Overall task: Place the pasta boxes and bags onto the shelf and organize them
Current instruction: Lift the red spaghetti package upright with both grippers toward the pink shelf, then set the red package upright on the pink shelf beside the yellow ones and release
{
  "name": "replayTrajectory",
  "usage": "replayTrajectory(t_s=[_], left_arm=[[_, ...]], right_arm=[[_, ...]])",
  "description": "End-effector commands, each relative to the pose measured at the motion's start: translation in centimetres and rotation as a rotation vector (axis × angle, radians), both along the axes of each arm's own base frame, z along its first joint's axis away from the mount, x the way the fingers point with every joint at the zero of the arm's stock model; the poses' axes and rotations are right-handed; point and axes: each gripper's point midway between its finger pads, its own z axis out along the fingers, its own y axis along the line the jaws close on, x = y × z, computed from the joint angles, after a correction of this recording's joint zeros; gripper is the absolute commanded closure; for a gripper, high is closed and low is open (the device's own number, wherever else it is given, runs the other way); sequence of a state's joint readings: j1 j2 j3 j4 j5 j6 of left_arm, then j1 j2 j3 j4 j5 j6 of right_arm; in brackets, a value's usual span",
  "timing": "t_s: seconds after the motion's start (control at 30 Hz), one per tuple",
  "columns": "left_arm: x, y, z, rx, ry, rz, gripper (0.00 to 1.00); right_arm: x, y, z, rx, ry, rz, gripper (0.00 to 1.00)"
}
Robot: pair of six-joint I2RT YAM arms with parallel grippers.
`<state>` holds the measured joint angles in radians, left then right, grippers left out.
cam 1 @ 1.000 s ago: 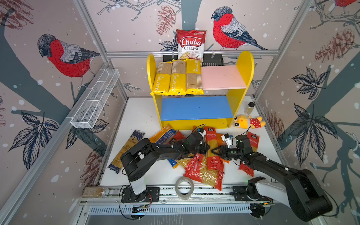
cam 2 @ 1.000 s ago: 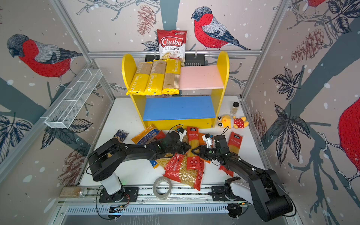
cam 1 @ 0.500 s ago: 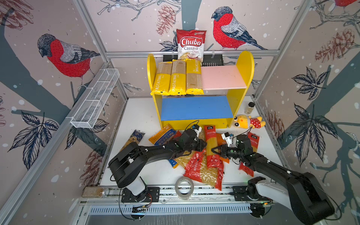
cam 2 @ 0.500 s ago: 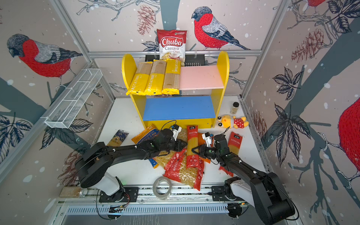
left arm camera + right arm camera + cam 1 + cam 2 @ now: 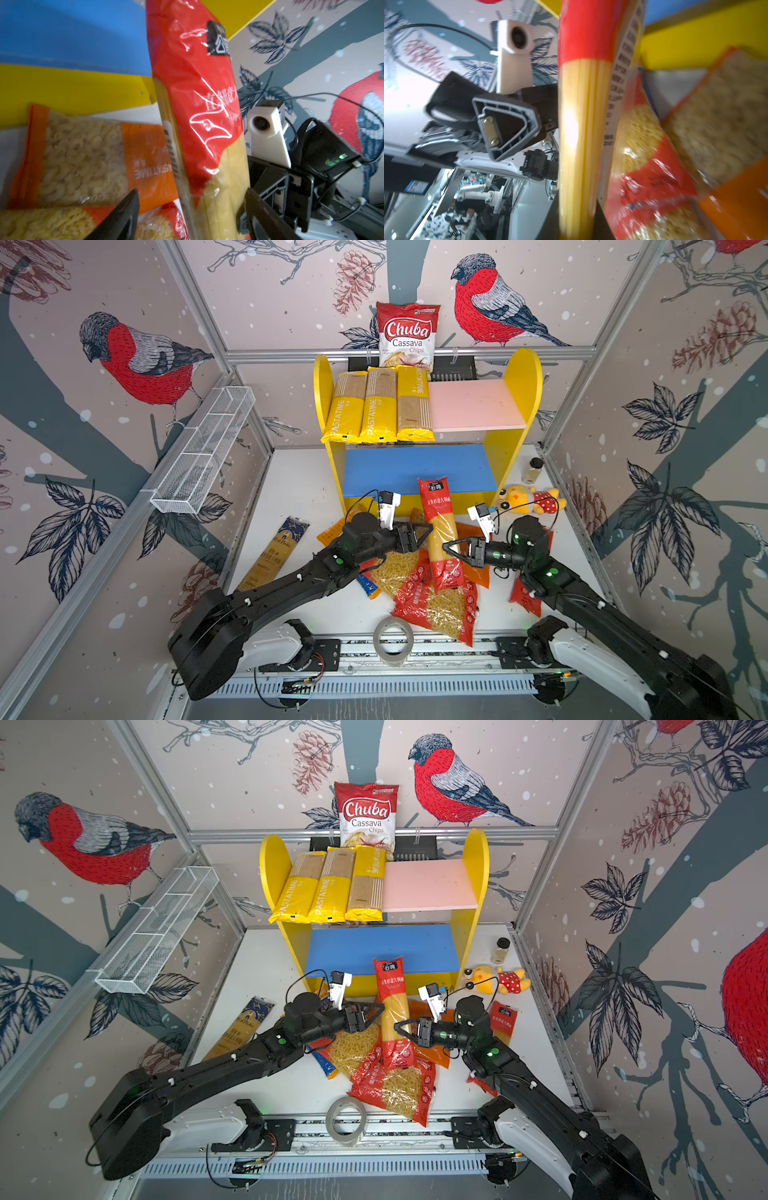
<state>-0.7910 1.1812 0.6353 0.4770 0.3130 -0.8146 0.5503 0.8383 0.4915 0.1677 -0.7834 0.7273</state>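
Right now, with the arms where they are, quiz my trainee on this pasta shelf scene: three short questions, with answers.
1. True or false: three long yellow PASTATIME packs lie side by side on the pink upper board.
2. Multiple choice: the right gripper is A) open and empty, B) shut on the red spaghetti pack, C) hidden from every view.
3. Short answer: which long pack lies alone on the white table, apart from the others?
Key: 1 true; 2 B; 3 the navy-gold spaghetti pack.
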Motion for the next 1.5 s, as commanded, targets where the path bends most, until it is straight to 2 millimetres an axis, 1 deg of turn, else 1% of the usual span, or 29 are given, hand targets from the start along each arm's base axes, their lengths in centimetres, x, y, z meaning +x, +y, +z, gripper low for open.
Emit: replayTrajectory(t_s=[0.0,0.17,0.3,0.4,0.47,0.63,0.77,0.83,0.93,1.07,1.13,1.2,1.3,1.37,1.47], left_arm=[[-0.7,-0.4,4.3,-0.126,-0.088,-0.051,0.15],[-1.3,-1.0,6.2,-0.177,-0.118,-0.105,0.16],[-1.5,-1.6,7.9,-0.219,-0.147,-0.137,0.23],[-1.3,-1.9,9.1,-0.231,-0.170,-0.147,0.33],[-1.2,-2.1,9.7,-0.231,-0.184,-0.155,0.43],[-1.2,-2.5,11.0,-0.229,-0.214,-0.173,0.66],[-1.4,-2.6,12.5,-0.244,-0.246,-0.184,0.80],[-1.5,-2.6,13.4,-0.256,-0.263,-0.187,0.84],[-1.6,-2.3,15.0,-0.275,-0.296,-0.179,0.88],[-1.5,-2.0,17.8,-0.285,-0.358,-0.165,0.89],[-1.4,-1.9,19.2,-0.286,-0.390,-0.153,0.89],[-0.8,-1.8,20.5,-0.289,-0.416,-0.132,0.89],[0.0,-1.3,22.4,-0.324,-0.443,-0.109,0.88],[0.3,-1.5,23.5,-0.347,-0.458,-0.108,0.88],[0.8,-1.8,24.3,-0.365,-0.466,-0.107,0.87]], right_arm=[[-0.4,0.6,4.9,0.084,-0.192,0.035,0.85],[-1.7,1.6,8.0,0.129,-0.266,0.082,0.85],[-2.0,2.2,9.1,0.130,-0.295,0.091,0.84],[-1.9,2.5,9.3,0.122,-0.305,0.088,0.82],[-1.7,2.5,9.2,0.118,-0.305,0.079,0.80],[-1.4,2.4,9.3,0.122,-0.303,0.059,0.72],[-1.4,2.2,9.1,0.125,-0.301,0.048,0.67],[-1.4,2.2,8.8,0.122,-0.294,0.045,0.64],[-1.4,2.0,8.3,0.118,-0.285,0.043,0.54],[-1.3,1.5,7.6,0.119,-0.271,0.037,0.34],[-1.3,1.3,7.5,0.133,-0.256,0.050,0.29],[-1.6,1.2,7.5,0.157,-0.241,0.076,0.27],[-2.0,1.2,8.2,0.195,-0.244,0.095,0.27],[-1.8,1.1,9.2,0.221,-0.262,0.081,0.28],[-1.4,0.9,10.9,0.268,-0.294,0.048,0.32]])
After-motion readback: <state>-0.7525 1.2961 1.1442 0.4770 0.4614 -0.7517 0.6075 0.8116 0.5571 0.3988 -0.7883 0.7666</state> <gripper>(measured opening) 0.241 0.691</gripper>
